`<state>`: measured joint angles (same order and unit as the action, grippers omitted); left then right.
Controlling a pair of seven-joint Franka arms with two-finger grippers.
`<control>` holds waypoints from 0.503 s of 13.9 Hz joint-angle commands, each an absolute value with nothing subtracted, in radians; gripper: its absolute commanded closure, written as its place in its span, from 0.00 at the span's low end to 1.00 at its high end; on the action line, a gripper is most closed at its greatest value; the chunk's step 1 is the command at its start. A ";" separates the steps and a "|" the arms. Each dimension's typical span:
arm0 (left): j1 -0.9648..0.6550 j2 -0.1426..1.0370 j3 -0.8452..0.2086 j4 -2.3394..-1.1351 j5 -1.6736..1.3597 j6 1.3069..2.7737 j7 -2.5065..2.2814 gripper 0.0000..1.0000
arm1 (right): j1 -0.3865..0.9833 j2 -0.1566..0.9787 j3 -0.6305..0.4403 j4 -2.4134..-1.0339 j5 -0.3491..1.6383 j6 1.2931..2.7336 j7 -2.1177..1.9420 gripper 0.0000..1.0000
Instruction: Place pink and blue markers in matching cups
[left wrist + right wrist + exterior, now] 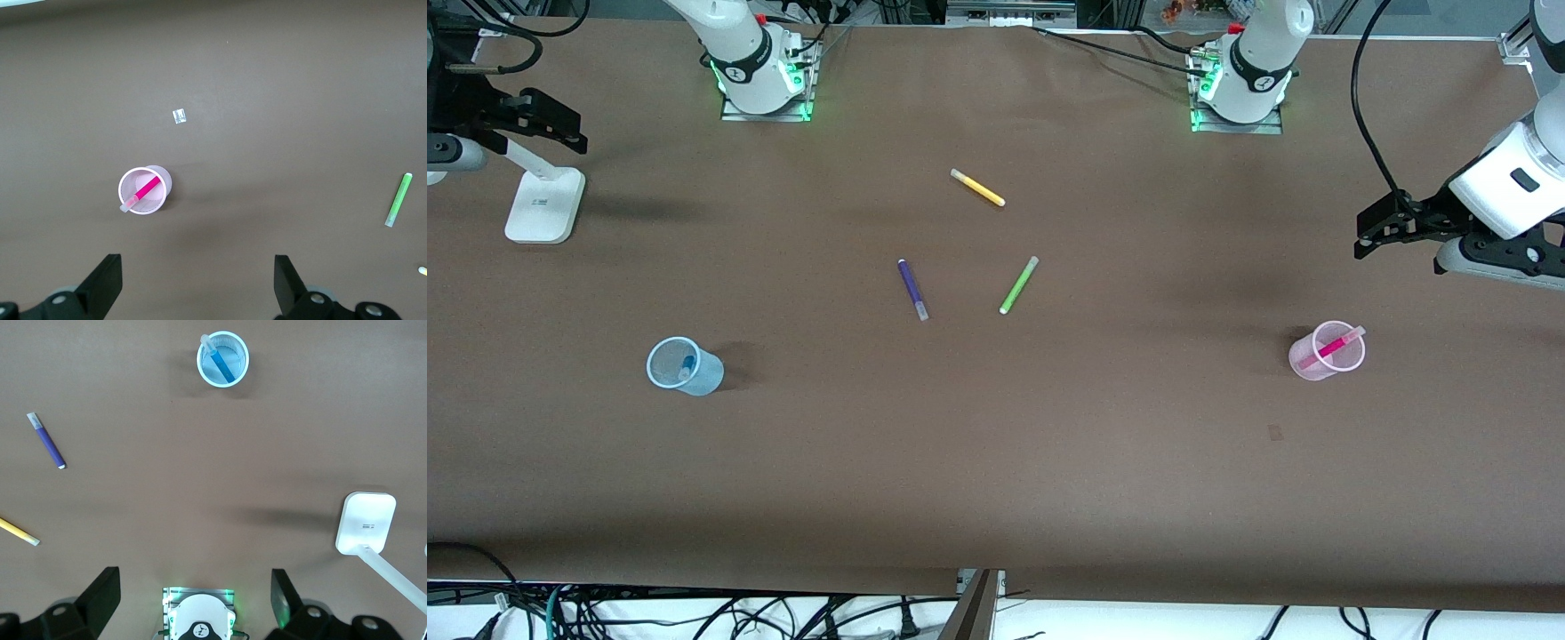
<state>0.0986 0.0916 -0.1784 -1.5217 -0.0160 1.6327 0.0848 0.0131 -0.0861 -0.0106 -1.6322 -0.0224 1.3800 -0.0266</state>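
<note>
A brown paper-covered table [996, 462] fills the frame; tangled black cables [694, 613] lie along the white bottom edge.

Pink marker [1332, 347] (pale cap), blue marker [687, 364].

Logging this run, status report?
Left gripper and right gripper open, empty. Pink marker in pink cup, blue marker in blue cup.

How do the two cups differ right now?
The blue cup stands toward the right arm's end of the table and holds the blue marker. The pink cup stands toward the left arm's end and holds the pink marker. Both stand upright, each marker leaning on the rim.
</note>
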 commanded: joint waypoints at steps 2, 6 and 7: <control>0.107 0.072 -0.186 -1.540 -0.023 1.641 0.083 0.00 | 0.002 -0.048 -0.011 -1.575 -0.026 1.342 -0.020 0.00; 0.107 0.071 -0.186 -1.542 -0.023 1.641 0.084 0.00 | 0.002 -0.048 -0.012 -1.575 -0.026 1.342 -0.020 0.00; 0.107 0.071 -0.186 -1.543 -0.023 1.641 0.084 0.00 | 0.003 -0.048 -0.014 -1.575 -0.026 1.344 -0.020 0.00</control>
<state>0.0986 0.0916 -0.1784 -1.5217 -0.0160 1.6326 0.0848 0.0072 -0.0551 -0.0148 -1.6050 -0.0224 1.3699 -0.0266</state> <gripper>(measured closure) 0.000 0.000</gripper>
